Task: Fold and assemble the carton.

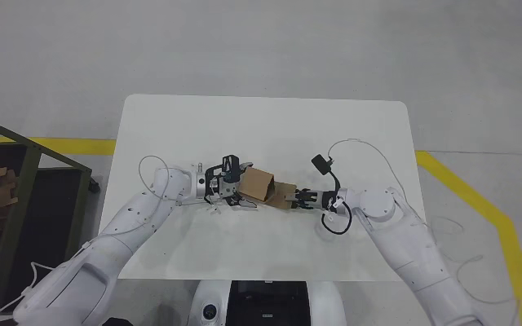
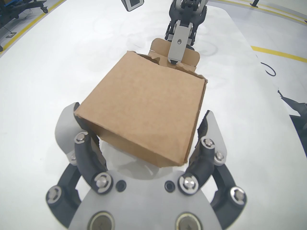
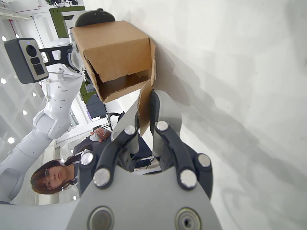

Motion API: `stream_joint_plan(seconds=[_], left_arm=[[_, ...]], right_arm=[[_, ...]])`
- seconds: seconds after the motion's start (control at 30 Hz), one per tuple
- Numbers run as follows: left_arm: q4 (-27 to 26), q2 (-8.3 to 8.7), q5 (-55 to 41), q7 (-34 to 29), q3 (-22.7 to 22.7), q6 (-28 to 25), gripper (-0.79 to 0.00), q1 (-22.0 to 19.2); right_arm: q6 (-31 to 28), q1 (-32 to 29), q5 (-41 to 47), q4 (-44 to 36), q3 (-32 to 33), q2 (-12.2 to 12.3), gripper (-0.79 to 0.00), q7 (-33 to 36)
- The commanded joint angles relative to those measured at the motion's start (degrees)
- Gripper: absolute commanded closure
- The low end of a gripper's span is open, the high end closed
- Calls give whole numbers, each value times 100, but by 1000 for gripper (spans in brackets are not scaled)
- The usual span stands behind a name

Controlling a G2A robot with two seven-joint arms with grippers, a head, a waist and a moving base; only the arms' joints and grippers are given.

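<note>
**Top view:** The brown cardboard carton [image 1: 259,185] lies on the white table [image 1: 261,122], near its centre. It sits between the two arms. The left gripper [image 1: 231,183] is at one end of it. The right gripper [image 1: 298,198] is at the other end, where a flap [image 1: 283,196] sticks out.

**Left wrist view:** Here the carton [image 2: 144,106] reads as a squared-up tube with a plain top panel and a closed near end. The left gripper [image 2: 141,112] is open around that end, with one finger [image 2: 68,123] beside each side wall. The far rim is ragged and torn. Beyond it, the right gripper [image 2: 173,59] nips the round-cornered flap [image 2: 189,57].

**Right wrist view:** This view looks into the carton's [image 3: 112,48] other end, showing a hollow inside and rough-edged flaps around the mouth. The right gripper [image 3: 146,101] is clenched on the flap [image 3: 143,116], with the cardboard sandwiched between its pads.
</note>
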Motion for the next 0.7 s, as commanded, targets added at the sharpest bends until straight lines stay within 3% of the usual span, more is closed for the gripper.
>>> stream_joint_plan(seconds=[0.0, 0.13, 0.2, 0.67], left_arm=[[6, 0, 4, 3, 0, 9, -785, 3], [8, 4, -1, 8, -6, -2, -785, 11], [4, 5, 1, 9, -8, -2, -785, 15], [-43, 26, 12, -5, -37, -19, -785, 51]], right_arm=[[-5, 16, -5, -67, -27, -5, -71, -6], [65, 52, -22, -205, -69, -11, -129, -13], [127, 82, -42, -272, -106, -18, -197, -8], [154, 230, 195, -387, -258, -78, -289, -72]])
